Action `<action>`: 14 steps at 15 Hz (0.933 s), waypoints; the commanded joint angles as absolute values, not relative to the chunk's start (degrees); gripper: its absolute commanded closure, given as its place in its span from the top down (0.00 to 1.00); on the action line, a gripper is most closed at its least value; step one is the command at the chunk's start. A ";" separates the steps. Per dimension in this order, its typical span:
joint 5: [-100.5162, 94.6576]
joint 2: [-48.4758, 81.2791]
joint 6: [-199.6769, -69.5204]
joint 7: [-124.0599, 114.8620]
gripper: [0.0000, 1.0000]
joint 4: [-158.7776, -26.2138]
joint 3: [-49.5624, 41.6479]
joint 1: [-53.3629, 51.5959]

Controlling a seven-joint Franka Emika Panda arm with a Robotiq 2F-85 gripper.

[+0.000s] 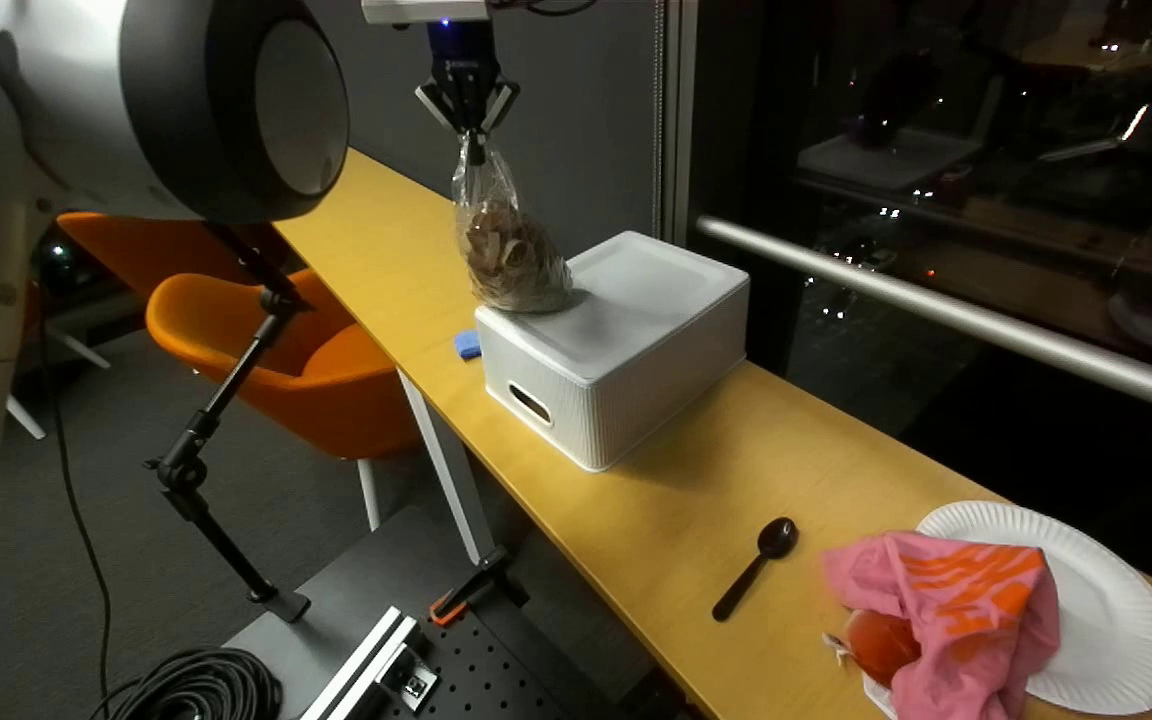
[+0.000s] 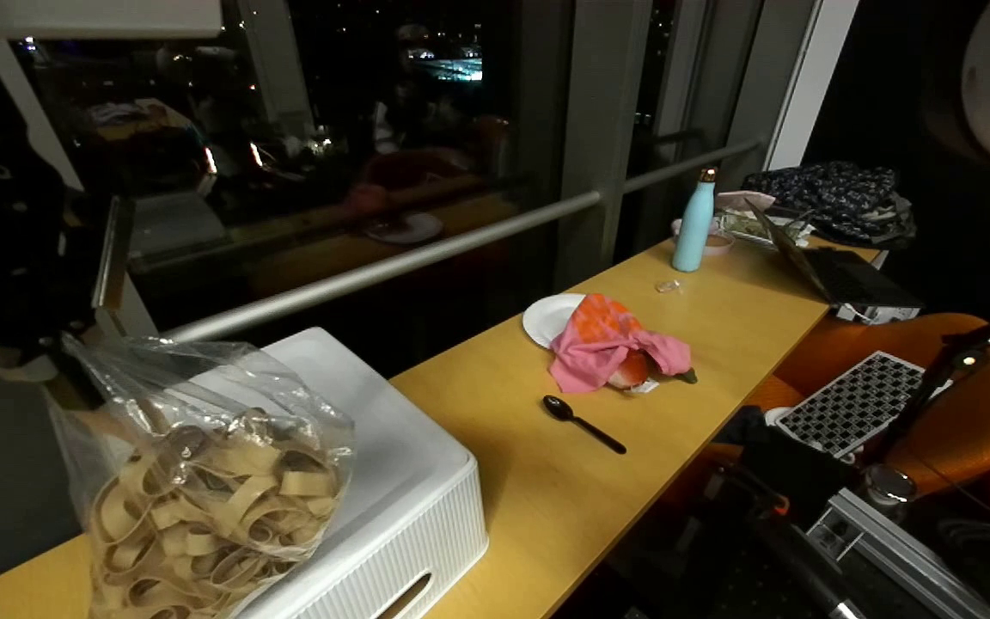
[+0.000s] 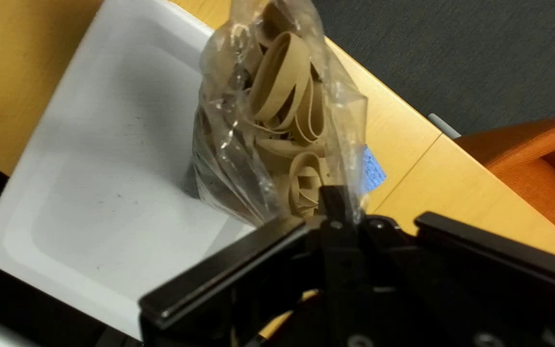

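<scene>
— Hanging from the black gripper (image 1: pixel 476 150), what can be seen?

— A clear plastic bag (image 1: pixel 511 245) can be seen. It is filled with loops of tan rubber bands (image 2: pixel 211 507).

— How is it held?

— By its thin neck. The neck is pinched in the gripper, and the jaws are pressed tight together on it.

— Which way is the bag pointed?

— The thin end is pointed up and the fat end is pointed down. Its long line is set almost straight up and down, but a small lean is shown: in both exterior views, the fat end is found to the right of the thin end.

— And where is the bag found?

— Over one edge of the flat top of the white ribbed box (image 1: pixel 656 290). Whether the box is touched cannot be told.

— What else is seen?

— A small blue piece (image 1: pixel 468 345) is seen just beside the box, on the yellow wood table (image 1: pixel 656 520). On the box's other side, a black spoon (image 1: pixel 756 567) is laid flat. Farther along, part of a white paper plate (image 1: pixel 1116 620) is covered by a pink and orange cloth (image 1: pixel 996 600).
</scene>
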State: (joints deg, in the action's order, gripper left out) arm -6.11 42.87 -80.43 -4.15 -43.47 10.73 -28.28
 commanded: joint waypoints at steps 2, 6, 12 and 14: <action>-4.95 44.88 -78.69 -4.76 0.00 -38.29 11.37 -28.98; -4.55 45.56 -78.69 -4.47 0.00 -38.81 10.93 -26.85; -4.27 45.68 -78.43 -4.58 0.00 -40.79 10.58 -21.10; -4.55 45.91 -77.83 -4.64 0.00 -41.77 10.61 -19.65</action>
State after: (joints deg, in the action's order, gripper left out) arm -5.92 45.41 -79.81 -4.21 -41.88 10.62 -21.31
